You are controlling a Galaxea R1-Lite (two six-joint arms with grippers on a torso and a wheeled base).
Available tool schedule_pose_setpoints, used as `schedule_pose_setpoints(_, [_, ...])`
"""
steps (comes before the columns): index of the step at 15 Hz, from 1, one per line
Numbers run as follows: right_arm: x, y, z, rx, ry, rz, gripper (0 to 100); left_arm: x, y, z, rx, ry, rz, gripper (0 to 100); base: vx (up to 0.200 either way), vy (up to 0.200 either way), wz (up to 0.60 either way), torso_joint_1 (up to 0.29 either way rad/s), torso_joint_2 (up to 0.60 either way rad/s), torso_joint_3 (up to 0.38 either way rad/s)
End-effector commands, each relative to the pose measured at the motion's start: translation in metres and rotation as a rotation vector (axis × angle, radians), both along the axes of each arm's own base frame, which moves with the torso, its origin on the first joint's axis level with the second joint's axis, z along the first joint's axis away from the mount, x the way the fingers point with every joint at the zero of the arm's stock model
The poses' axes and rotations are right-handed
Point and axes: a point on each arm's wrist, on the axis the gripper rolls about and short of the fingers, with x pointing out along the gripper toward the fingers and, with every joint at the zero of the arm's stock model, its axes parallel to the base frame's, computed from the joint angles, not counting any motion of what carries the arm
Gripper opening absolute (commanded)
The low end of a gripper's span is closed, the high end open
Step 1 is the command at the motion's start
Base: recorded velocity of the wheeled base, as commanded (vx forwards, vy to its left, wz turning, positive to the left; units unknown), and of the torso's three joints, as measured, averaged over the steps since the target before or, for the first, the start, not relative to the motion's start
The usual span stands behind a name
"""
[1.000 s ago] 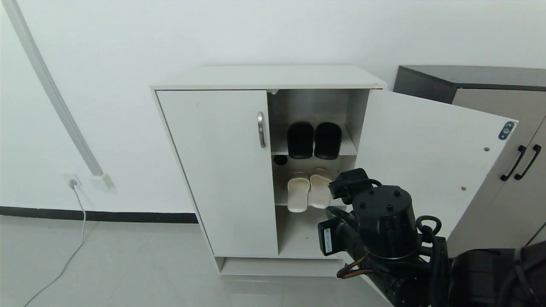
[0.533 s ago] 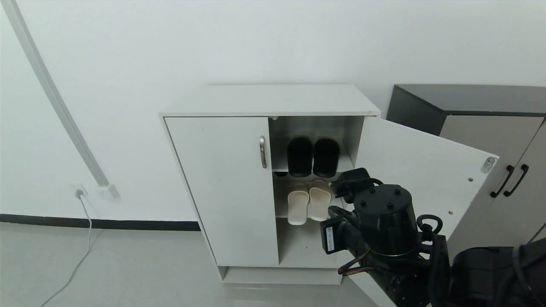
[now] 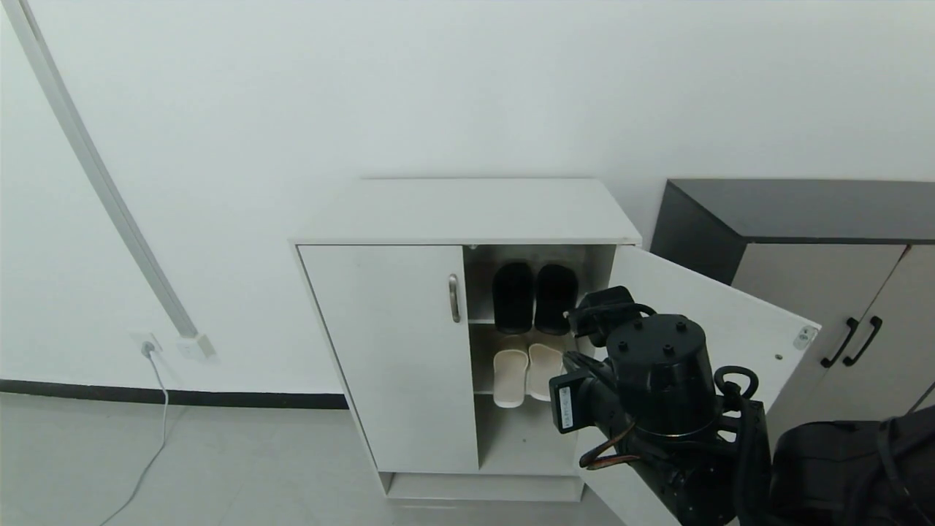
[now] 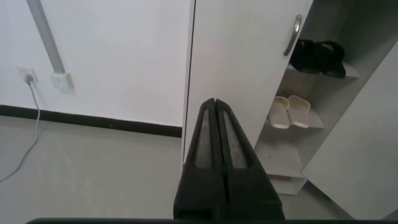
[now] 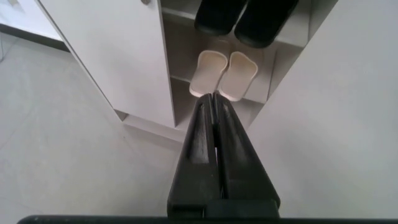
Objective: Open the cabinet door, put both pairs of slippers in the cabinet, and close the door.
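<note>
Viewing cabinet (image 3: 475,212) from farther back, left end effector (image 4: 214,101) clenched, right end effector (image 5: 214,96) clenched

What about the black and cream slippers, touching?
Apart. Head view: black slippers sit on the upper shelf, cream slippers on the shelf below.

Black arm (image 3: 687,467), screw-studded round cap (image 3: 657,365), orange cables (image 3: 605,459), white label (image 3: 564,409)
</note>
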Motion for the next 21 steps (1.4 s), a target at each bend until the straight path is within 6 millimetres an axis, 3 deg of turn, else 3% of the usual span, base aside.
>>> schedule_pose_setpoints(1, [0.0001, 0.0, -0.0002, 0.0, 0.0, -0.001, 0, 0.0, 0.0, 0.0001, -0.001, -0.001, 0.0, 0, 0.0, 0.0, 0.0, 0.207, -0.52, -0.325])
schedule_pose_setpoints(15, [0.0005, -0.0036, -0.0022, -0.01, 0.005, -0.006, 0, 0.0, 0.0, 0.0001, -0.001, -0.001, 0.0, 0, 0.0, 0.0, 0.0, 0.237, -0.54, -0.305])
schedule_pose_setpoints(21, [-0.0003, -0.0044, -0.0041, -0.021, 0.01, 0.001, 0, 0.0, 0.0, 0.0001, -0.001, -0.001, 0.0, 0, 0.0, 0.0, 0.0, 0.022, -0.05, -0.024])
